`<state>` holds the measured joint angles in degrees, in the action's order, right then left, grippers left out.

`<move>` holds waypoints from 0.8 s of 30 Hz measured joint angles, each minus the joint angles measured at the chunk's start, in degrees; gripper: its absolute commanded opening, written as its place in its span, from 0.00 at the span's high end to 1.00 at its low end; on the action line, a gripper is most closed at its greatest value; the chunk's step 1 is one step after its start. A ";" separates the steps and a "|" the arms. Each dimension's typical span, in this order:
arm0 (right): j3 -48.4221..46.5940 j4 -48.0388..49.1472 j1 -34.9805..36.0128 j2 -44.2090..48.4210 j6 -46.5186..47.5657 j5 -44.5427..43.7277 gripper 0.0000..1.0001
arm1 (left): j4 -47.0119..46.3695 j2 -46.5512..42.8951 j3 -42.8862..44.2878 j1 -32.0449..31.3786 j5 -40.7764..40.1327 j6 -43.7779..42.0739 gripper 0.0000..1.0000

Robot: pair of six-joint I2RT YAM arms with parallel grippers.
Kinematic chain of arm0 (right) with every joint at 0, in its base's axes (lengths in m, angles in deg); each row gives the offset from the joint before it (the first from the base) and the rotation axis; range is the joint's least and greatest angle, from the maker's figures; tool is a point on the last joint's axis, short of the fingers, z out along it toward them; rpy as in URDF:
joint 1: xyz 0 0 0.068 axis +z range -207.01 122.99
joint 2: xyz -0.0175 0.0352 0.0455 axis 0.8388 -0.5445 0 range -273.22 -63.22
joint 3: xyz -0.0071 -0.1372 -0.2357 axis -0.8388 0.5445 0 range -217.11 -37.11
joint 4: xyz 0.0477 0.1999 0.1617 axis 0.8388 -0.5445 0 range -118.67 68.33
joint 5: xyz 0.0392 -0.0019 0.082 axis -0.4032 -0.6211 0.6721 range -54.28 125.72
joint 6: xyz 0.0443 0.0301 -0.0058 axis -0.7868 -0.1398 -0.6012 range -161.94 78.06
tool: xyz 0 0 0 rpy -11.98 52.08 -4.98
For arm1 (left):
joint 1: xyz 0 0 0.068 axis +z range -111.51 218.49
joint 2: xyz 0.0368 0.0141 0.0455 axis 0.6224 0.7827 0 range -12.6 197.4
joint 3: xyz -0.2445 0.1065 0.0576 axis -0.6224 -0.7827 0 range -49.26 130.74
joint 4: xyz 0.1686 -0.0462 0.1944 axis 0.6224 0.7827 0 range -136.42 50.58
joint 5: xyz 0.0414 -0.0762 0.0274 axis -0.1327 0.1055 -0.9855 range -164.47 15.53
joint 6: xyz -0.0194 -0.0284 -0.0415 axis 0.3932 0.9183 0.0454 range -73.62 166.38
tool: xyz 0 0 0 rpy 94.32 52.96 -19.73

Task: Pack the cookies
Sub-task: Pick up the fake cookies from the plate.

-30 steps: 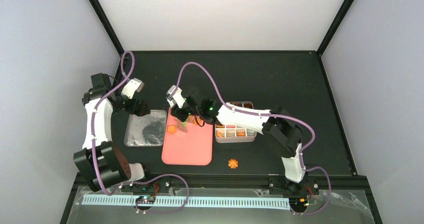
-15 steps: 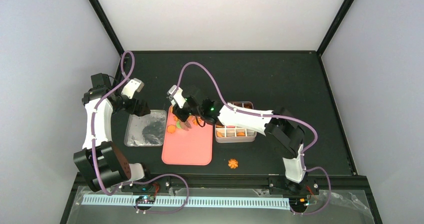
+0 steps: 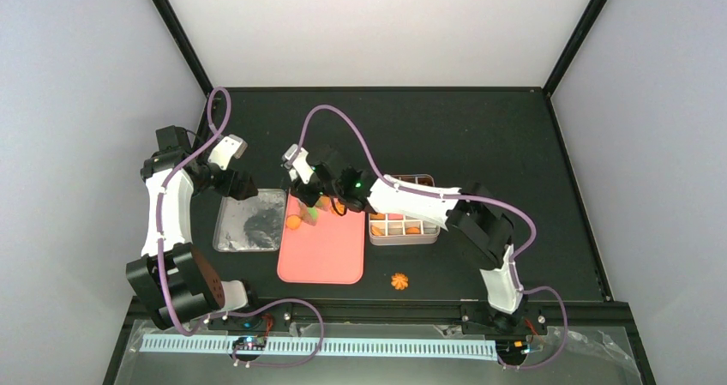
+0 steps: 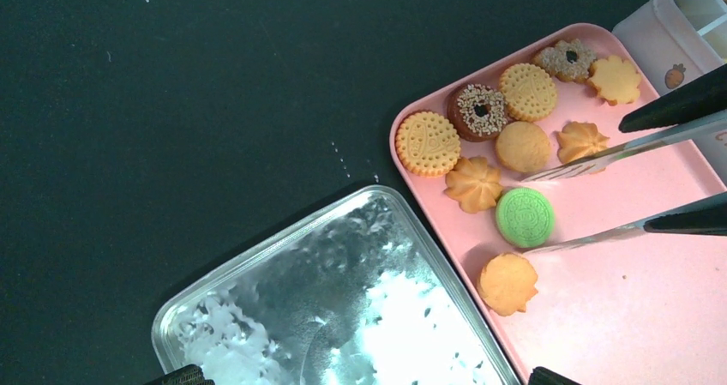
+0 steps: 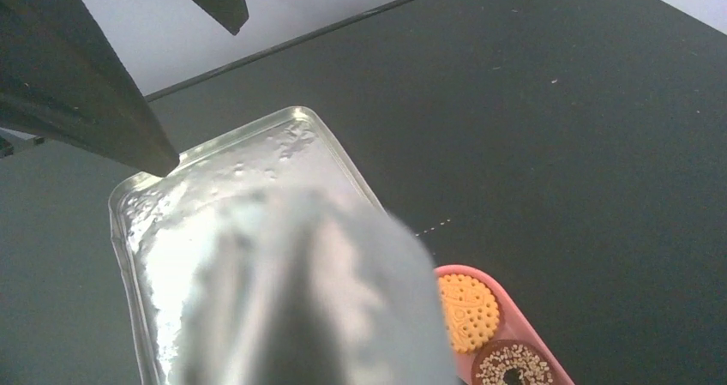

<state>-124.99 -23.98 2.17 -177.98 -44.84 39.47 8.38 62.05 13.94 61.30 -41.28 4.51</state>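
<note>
The cookies [image 4: 525, 93] lie clustered at the far left corner of the pink tray [image 4: 651, 308], mostly orange, with a brown ring [image 4: 478, 111] among them. My right gripper [image 4: 639, 179] is shut on metal tongs [image 4: 591, 155]. The tongs' two blades stand apart on either side of a green cookie [image 4: 525, 216], which rests on the tray. From above, the right gripper [image 3: 307, 201] is over that same corner. The left gripper [image 4: 364, 376] hangs open and empty above a silver lid [image 4: 343, 299]. The tongs [image 5: 309, 299] blur most of the right wrist view.
The white gridded tin [image 3: 401, 238] stands right of the pink tray [image 3: 321, 261] with some cookies in its cells. One orange swirl cookie [image 3: 399, 280] lies on the black table in front of the tin. The silver lid [image 3: 250, 222] touches the tray's left side.
My right gripper has shifted a little toward the tray's far left corner with the tongs. The left arm has stayed still.
</note>
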 measured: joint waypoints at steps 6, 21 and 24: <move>0.52 0.70 0.00 -0.37 -0.07 -0.15 0.67 | 0.00 0.00 0.00 0.00 -0.07 -0.13 0.01; 6.71 1.73 0.00 5.68 -0.59 -2.75 0.92 | 0.02 0.00 0.00 0.00 -0.09 -0.15 0.01; 10.38 1.88 0.00 10.71 -0.55 -4.31 0.93 | 0.02 0.00 0.00 0.00 -0.15 -0.15 0.01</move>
<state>-114.61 -22.10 2.17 -167.27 -45.38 35.16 8.41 62.05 13.94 61.30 -41.44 4.36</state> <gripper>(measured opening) 0.285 0.988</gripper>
